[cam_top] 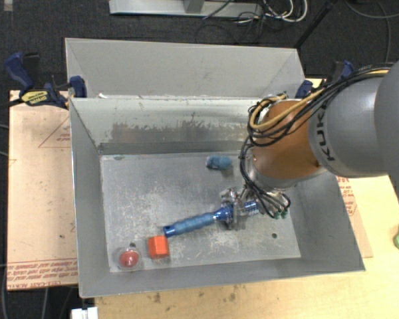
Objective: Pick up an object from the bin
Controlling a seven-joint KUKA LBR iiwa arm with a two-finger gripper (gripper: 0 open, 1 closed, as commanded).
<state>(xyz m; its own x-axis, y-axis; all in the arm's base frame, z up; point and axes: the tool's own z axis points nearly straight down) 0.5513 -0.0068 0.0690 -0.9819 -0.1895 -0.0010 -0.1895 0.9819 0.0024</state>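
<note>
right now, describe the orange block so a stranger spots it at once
In the grey metal bin, look to the lower-left corner. A small orange block lies there, between a round red piece and the end of a long blue stick; it alone is orange and square-edged.

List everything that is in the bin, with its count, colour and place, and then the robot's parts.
bin: one, grey, middle of the view.
stick: one, blue, lying slantwise on the bin floor, right end at the gripper.
block: one, orange, lower left of the floor, beside the stick's left end.
round thing: one, red, lower left corner, left of the block.
lump: one, blue-grey, near the back wall, right of the middle.
gripper: one, metal, low over the floor at the stick's right end.
arm: one, grey with an orange cover, reaching in from the right.
</note>
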